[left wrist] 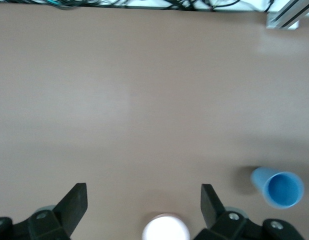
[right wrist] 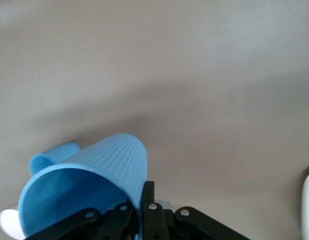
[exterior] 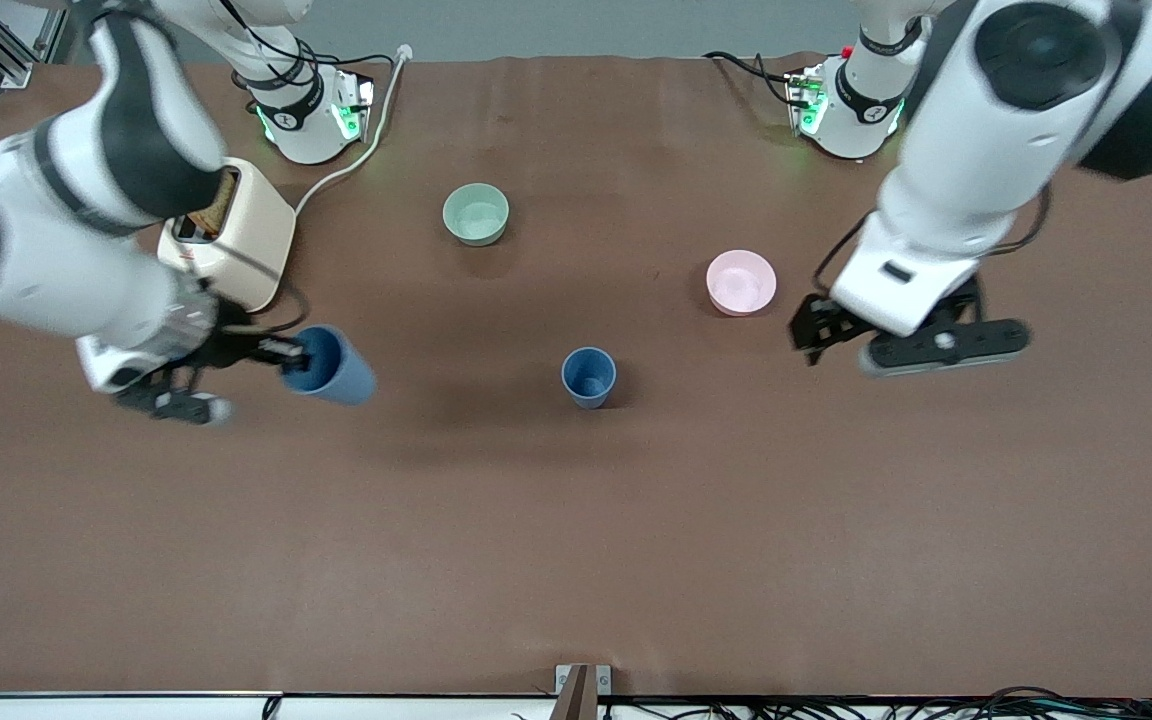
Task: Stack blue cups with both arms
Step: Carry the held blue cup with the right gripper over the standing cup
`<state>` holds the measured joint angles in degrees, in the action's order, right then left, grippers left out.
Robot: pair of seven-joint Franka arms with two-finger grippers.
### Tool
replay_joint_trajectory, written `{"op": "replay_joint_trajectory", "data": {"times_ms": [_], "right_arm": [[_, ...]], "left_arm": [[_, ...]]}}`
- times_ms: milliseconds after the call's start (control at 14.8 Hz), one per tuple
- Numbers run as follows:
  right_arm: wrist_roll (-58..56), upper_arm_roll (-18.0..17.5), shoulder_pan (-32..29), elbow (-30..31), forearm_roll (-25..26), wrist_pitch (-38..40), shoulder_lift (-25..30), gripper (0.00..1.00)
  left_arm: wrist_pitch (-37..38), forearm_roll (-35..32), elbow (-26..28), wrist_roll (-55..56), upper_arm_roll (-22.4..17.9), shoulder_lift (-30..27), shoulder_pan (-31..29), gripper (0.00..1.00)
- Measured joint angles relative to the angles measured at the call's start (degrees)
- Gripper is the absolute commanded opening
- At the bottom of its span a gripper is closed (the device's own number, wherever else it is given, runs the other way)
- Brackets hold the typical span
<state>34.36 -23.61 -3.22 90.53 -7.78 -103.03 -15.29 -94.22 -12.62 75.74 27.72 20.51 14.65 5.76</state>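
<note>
Right gripper (exterior: 281,352) clamped on the rim of one blue cup (exterior: 331,366), fingers pinching the wall. The cup is lifted and tilted, mouth toward the gripper, with a finely ribbed matte plastic wall tapering to the base. It hangs over bare brown table (exterior: 576,540) just beside a cream toaster (exterior: 231,240).

Second blue cup (exterior: 589,377) stands upright mid-table, well apart from the held one, toward the left arm's end.

Left gripper (exterior: 841,335) hovers with fingers (left wrist: 74,205) spread wide, empty, just beside the pale pink bowl (exterior: 741,282). A round pale green bowl (exterior: 476,214) sits farther from the front camera than the standing cup.
</note>
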Motion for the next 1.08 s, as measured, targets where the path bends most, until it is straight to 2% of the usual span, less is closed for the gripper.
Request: {"op": "replay_joint_trajectory", "data": {"times_ms": [203,407,610,746,881,1085], "right_arm": [[15.97,-9.65,0.37,0.92,3.10,-5.54,-1.18,0.00],[26.86,-15.30,1.14,1.84,7.39,-11.83,-5.66,0.00],[37.20,-18.39,3.24,2.00,15.63,-15.88,-12.12,0.00],[43.37,-19.77,4.50,2.00,20.72,-18.49,-16.04,0.00],[46.36,-20.32,5.18,1.96,22.80,-21.51,-18.65,0.00],[47.41,-20.59,5.53,1.62,22.92,-22.35,-19.96,0.00]], "left_arm": [[3.84,2.84,0.69,-9.72,-0.86,-4.51,-3.66,1.00],[4.98,8.18,5.53,-15.04,-6.39,-10.26,-3.20,1.00],[5.08,11.92,11.73,-19.58,-12.38,-15.75,-2.30,1.00],[5.08,12.45,14.95,-20.77,-14.37,-18.43,-1.44,1.00],[5.08,12.45,16.62,-20.79,-14.66,-20.13,-0.93,1.00],[5.23,12.49,17.00,-20.79,-14.66,-21.04,-0.74,1.00]]}}
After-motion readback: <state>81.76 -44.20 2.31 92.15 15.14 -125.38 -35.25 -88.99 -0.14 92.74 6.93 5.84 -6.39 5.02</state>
